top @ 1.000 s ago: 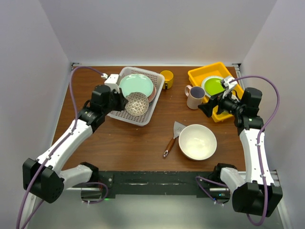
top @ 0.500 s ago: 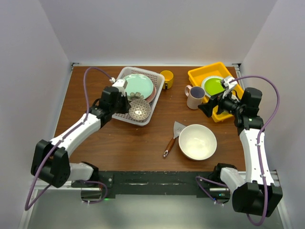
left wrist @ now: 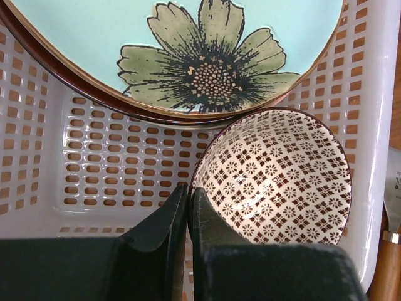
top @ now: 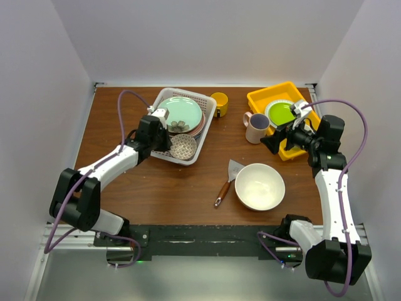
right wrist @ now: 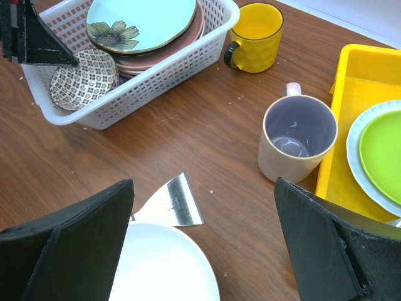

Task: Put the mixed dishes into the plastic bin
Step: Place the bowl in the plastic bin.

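Note:
My left gripper [top: 170,140] [left wrist: 189,192] is shut on the rim of the small patterned bowl [top: 183,146] [left wrist: 282,175]. The bowl is low inside the plastic bin [top: 201,98] [left wrist: 106,163], at its near right corner. Beside it in the bin is a stack of plates topped by the pale green flower plate [top: 179,113] [left wrist: 188,44]. My right gripper [top: 269,143] [right wrist: 203,188] hangs open and empty over the table. Around it are the purple-lined cream mug [top: 255,127] [right wrist: 296,138] and the large cream bowl [top: 259,185] [right wrist: 156,266]. The yellow mug [top: 219,103] [right wrist: 257,37] stands right of the bin.
A yellow tray [top: 258,99] [right wrist: 351,94] at the back right holds a lime-green plate [top: 280,113] [right wrist: 382,147]. A wooden-handled spatula [top: 226,181] [right wrist: 175,204] lies left of the large bowl.
My left arm has carried the patterned bowl down into the bin's near right corner, still gripping its rim. The right arm has not moved.

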Robot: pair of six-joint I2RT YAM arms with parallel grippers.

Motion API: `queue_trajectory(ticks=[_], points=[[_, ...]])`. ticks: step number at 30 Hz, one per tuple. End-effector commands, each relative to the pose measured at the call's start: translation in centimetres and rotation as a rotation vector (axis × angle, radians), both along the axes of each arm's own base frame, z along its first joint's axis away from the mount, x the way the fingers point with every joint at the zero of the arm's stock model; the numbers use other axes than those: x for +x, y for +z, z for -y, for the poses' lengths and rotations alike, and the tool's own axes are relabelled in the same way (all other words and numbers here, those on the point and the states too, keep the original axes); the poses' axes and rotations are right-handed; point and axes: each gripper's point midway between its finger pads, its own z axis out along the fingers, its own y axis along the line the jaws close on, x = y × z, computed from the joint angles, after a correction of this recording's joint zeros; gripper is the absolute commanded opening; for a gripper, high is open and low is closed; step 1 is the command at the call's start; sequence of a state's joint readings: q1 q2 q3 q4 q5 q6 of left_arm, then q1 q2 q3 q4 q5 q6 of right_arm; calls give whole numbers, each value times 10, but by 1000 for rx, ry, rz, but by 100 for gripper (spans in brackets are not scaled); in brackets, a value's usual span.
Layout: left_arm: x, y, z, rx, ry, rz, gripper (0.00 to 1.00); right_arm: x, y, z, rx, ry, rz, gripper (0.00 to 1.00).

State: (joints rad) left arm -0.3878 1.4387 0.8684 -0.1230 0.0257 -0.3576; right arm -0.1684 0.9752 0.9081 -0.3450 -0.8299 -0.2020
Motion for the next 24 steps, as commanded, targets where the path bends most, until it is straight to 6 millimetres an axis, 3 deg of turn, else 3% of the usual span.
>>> queue_trajectory(ticks=[1, 4, 14, 19, 24], points=[[7, 9, 14, -65, -19, 37, 5, -2, 9, -2, -4, 23, 33, 98], [7, 13, 13, -61, -17, 43, 13, -2, 9, -2, -4, 23, 33, 98], [1, 52, 2, -51, 4, 128, 61, -1, 9, -2, -7, 22, 33, 98], [-5, 80, -4, -53, 1, 197, 74, -1, 8, -2, -10, 25, 35, 98], [-13, 110, -14, -44, 8, 282, 81, -1, 6, -2, -15, 27, 35, 98]])
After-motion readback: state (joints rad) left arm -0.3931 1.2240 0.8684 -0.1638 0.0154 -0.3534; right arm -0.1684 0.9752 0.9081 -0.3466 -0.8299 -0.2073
